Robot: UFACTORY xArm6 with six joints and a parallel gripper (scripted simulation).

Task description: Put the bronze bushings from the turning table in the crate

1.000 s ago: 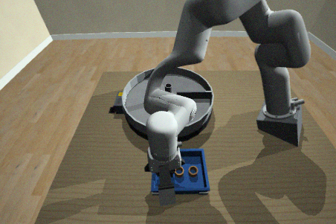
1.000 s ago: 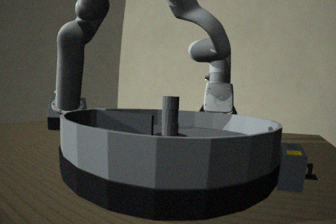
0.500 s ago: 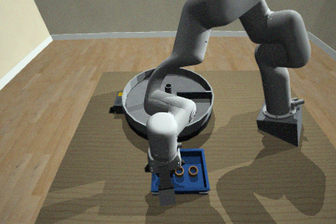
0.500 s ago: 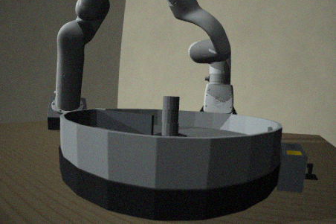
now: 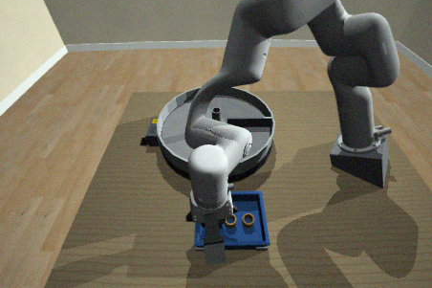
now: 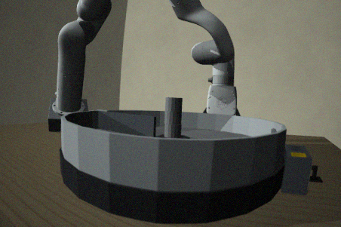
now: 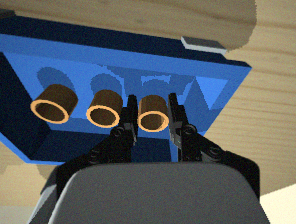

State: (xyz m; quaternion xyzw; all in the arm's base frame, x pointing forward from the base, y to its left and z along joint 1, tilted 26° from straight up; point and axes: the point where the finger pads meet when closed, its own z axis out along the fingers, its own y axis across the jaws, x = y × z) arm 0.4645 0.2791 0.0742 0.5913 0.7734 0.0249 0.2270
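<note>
My gripper (image 7: 152, 104) is shut on a bronze bushing (image 7: 153, 113) and holds it low inside the blue crate (image 7: 115, 90). Two more bronze bushings (image 7: 55, 103) (image 7: 105, 108) lie in the crate to its left. In the top view the crate (image 5: 232, 221) sits in front of the turning table, with two bushings (image 5: 230, 220) (image 5: 248, 219) showing beside my wrist, which hides the held one. The round grey turning table (image 6: 171, 159) has a centre post (image 6: 173, 117) and dividers. I see no bushings on it; my arm and its rim hide much of its floor.
The robot base (image 5: 360, 154) stands right of the turning table. A small grey box with a yellow label (image 6: 298, 168) sits against the table's side. Everything rests on a brown mat on a wooden floor.
</note>
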